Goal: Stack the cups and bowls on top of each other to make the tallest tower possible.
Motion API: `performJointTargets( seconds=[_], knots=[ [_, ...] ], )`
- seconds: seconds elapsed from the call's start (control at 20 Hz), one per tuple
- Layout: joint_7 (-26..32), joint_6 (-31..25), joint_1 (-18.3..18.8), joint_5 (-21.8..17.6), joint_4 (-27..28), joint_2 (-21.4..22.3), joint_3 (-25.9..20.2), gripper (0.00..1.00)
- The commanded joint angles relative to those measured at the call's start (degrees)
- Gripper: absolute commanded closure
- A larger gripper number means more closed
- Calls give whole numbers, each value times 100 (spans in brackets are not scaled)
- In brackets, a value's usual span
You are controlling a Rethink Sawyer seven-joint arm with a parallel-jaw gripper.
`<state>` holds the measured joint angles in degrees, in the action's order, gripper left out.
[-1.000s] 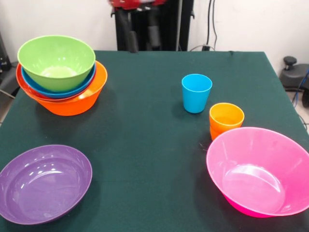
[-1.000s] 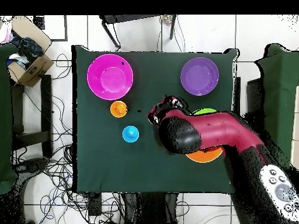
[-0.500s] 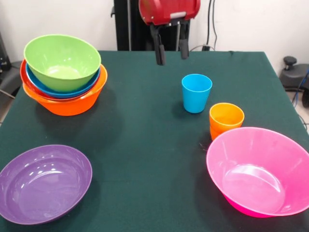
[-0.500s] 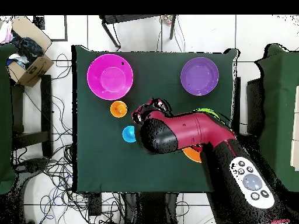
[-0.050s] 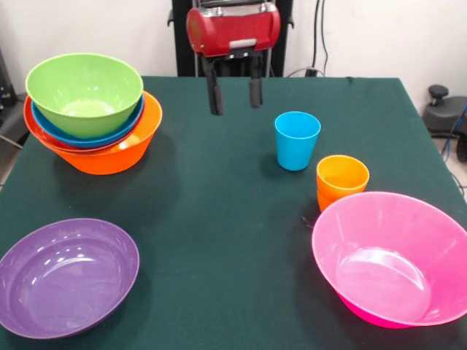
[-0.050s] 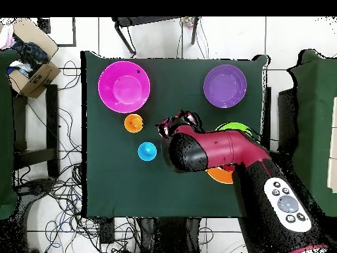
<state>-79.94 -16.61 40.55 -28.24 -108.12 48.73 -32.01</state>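
On the dark green table (image 5: 219, 219) our gripper (image 5: 233, 95) hangs spread and empty. Nearest, just to its side, stands the blue cup (image 5: 297, 140), with the orange cups (image 5: 341, 181) beyond; the tower (image 5: 91, 113) waits opposite. We judge a centred, straight descent over the cup best.

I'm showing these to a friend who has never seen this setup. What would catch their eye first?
Probably the tower at the table's back left in the front view: a green bowl nested atop blue and orange ones. Next, the big pink bowl at front right and the purple bowl at front left. The red arm's open, empty gripper hangs above the table's far middle, left of the blue cup.
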Motion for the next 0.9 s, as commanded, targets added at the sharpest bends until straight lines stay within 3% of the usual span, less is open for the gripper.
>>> performJointTargets(
  seconds=[0.05, 0.35, 0.5, 0.6, 0.7, 0.9],
  knots=[
    [-70, -189, 165, -314, 411, -360, 119, 0],
    [826, -793, 451, -370, 869, -496, -422, 0],
    [1256, -1549, 458, -291, 1203, -558, -504, 0],
    [1565, -2372, 473, -144, 1457, -540, -518, 0],
    [1747, -2927, 458, -135, 1975, -800, -507, 0],
    [1983, -3313, 473, -365, 2842, -1432, -547, 0]
  ],
)
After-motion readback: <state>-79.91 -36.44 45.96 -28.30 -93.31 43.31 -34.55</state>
